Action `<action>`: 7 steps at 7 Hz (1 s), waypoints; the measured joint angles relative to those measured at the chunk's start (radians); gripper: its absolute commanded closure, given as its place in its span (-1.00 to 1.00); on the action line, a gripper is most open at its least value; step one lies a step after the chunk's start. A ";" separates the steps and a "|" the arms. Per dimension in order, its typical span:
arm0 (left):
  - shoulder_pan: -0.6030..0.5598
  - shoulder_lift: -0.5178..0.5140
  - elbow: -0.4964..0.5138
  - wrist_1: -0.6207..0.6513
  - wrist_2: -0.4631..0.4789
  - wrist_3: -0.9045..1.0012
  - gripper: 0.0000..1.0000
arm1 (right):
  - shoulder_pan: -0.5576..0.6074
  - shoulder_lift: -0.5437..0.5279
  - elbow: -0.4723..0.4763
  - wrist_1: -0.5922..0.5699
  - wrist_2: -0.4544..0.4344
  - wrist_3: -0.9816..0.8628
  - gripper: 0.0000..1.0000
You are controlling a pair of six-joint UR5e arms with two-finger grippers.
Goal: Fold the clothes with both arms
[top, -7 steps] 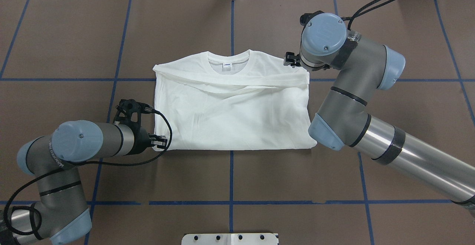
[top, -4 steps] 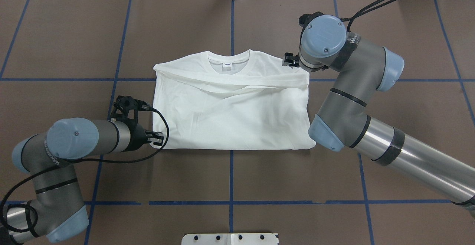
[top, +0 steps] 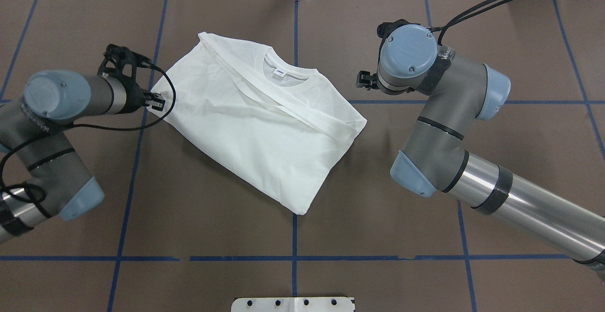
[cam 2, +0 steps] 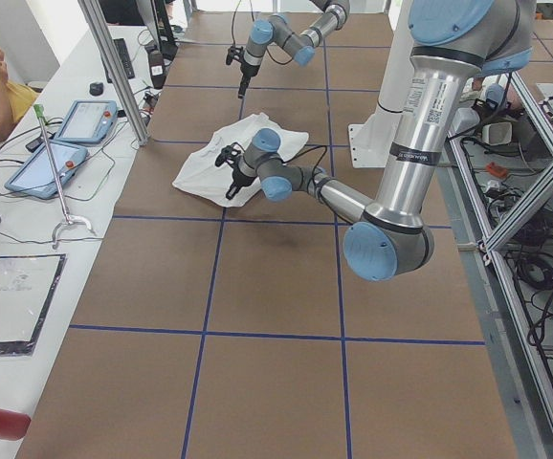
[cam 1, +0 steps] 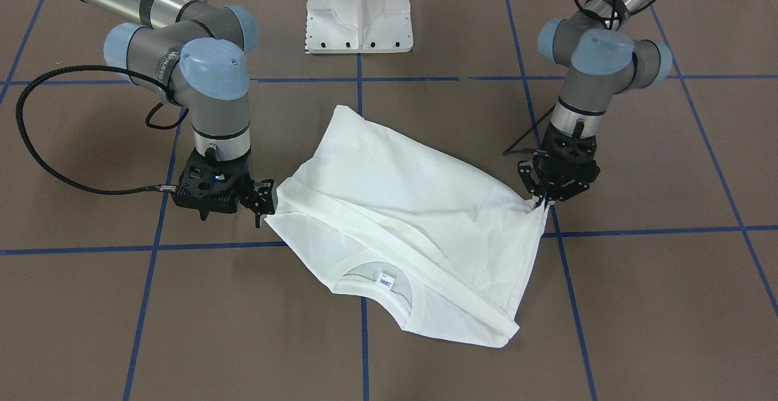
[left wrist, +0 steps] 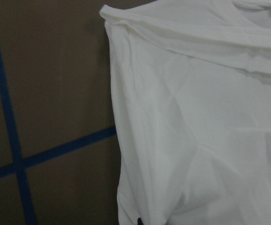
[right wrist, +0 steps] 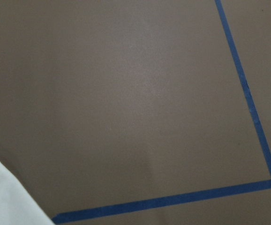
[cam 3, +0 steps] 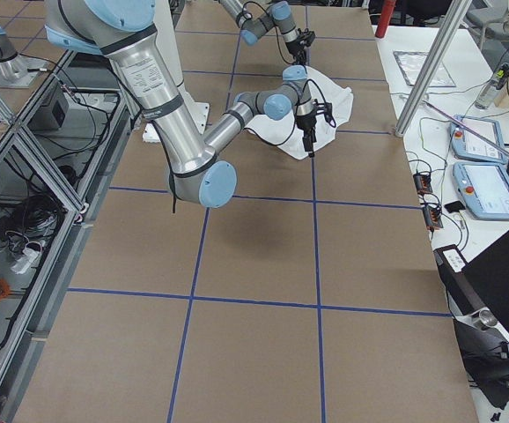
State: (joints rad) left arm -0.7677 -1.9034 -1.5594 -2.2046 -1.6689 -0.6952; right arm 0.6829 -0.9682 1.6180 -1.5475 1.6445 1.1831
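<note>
**Shirt**: white, lying flat on the desk left of centre and askew to the blue lines. The collar is on the side far from the robot. The sleeves are folded across the chest.

**Left tool**: clamped on one bottom corner, with the cloth drawn to a point there.

**Right tool**: near the opposite shoulder and apart from the cloth in the overhead view. Whether it is apart or together cannot be told. Its wrist view shows mostly bare desk.

**Step, as judged:** turning the shirt askew.

**Handling:**
- Keep the left pull low and slow so the sleeves do not slide.
- Bring the right tool onto a matching corner before any lift.
- Raise both corners level, or the thin cloth will likely bunch.
</note>
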 measured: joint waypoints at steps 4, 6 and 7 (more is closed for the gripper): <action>-0.107 -0.363 0.532 -0.138 0.045 0.060 0.24 | -0.012 0.000 0.006 0.019 -0.004 0.009 -1.00; -0.134 -0.417 0.597 -0.168 0.044 0.069 -1.00 | -0.022 0.004 0.007 0.020 -0.008 0.030 -1.00; -0.148 -0.420 0.598 -0.180 0.015 0.085 -1.00 | -0.041 0.012 0.006 0.020 -0.018 0.068 -1.00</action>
State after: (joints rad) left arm -0.9161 -2.3233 -0.9612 -2.3849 -1.6539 -0.6107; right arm 0.6421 -0.9566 1.6238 -1.5277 1.6260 1.2509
